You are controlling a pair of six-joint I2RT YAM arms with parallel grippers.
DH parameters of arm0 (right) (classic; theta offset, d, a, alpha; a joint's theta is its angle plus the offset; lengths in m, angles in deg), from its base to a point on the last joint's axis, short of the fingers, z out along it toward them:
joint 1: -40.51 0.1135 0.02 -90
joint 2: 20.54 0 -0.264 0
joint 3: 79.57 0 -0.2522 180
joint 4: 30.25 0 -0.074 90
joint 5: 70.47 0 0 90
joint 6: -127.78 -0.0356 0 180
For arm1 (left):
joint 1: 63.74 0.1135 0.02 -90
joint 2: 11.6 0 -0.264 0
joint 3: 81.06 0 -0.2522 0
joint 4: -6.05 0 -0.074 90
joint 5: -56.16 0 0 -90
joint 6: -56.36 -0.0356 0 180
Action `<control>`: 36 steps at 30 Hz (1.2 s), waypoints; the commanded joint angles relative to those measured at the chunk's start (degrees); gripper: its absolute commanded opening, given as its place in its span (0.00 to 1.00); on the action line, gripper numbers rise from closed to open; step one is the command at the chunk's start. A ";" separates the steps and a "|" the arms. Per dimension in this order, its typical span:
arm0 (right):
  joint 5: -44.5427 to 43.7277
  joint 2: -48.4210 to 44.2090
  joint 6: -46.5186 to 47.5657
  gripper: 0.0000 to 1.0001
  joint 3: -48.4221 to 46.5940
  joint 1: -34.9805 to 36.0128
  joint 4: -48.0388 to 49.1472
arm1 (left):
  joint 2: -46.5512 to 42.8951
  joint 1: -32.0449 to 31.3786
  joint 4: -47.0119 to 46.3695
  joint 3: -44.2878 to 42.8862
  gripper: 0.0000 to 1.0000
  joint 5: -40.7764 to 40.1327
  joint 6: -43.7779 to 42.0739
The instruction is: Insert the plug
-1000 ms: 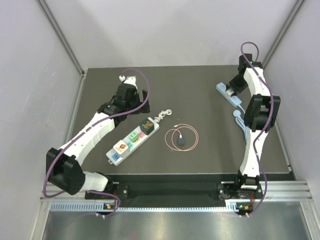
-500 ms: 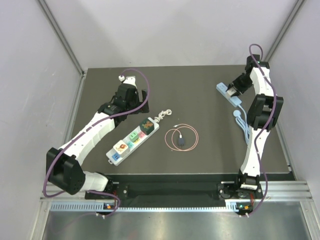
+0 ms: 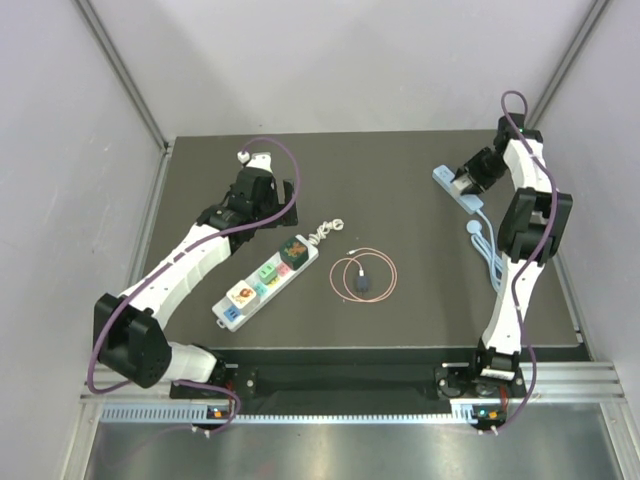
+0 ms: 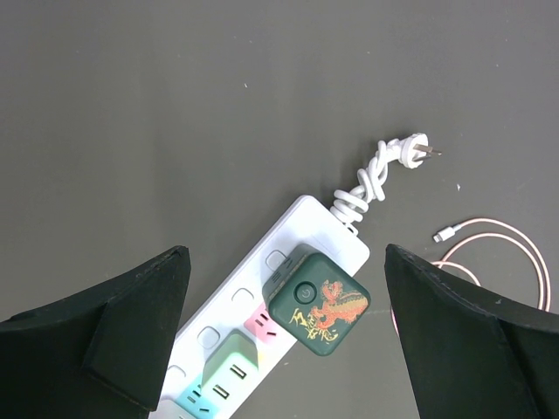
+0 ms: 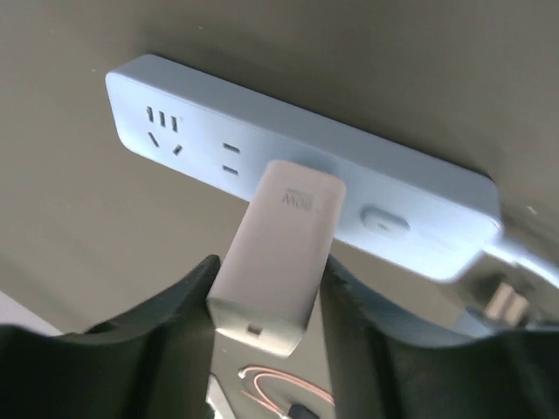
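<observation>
A pale blue power strip (image 3: 450, 187) (image 5: 410, 205) lies at the back right of the dark mat. A white block-shaped plug (image 5: 279, 244) stands seated in one of its sockets. My right gripper (image 3: 468, 181) (image 5: 271, 262) is opening around the plug, with one finger at each of its sides. My left gripper (image 3: 283, 205) (image 4: 287, 253) hangs wide open above the cord end of a white power strip (image 3: 262, 282) (image 4: 262, 288). A dark green adapter with a dragon print (image 3: 294, 248) (image 4: 319, 304) sits in that strip. Nothing is between the left fingers.
The white strip also carries a mint adapter and a pink socket face; its knotted cord and plug (image 4: 410, 150) lie beside it. A pink coiled cable with a dark puck (image 3: 362, 275) lies mid-mat. The blue strip's cord (image 3: 485, 245) trails along the right edge.
The right arm's upper links have shifted to the right while its gripper has stayed at the blue strip. The left arm has not moved.
</observation>
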State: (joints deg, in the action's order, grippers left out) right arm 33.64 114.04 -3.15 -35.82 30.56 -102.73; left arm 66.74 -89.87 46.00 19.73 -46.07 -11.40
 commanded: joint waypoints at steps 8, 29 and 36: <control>-0.57 -0.11 4.63 0.68 6.48 -0.59 19.69 | -1.62 -0.06 -0.79 0.06 0.96 0.80 -1.15; -1.80 -12.14 8.76 0.79 15.53 -1.47 19.61 | -2.15 0.03 -1.15 0.06 0.96 2.21 -0.97; -3.56 -14.88 10.69 0.80 16.24 -1.47 19.87 | -2.32 0.03 -1.32 0.06 0.96 2.65 -0.80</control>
State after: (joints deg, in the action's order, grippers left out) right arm 31.55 104.43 5.57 -19.28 29.57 -84.18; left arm 66.66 -89.87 45.98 19.75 -43.91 -11.57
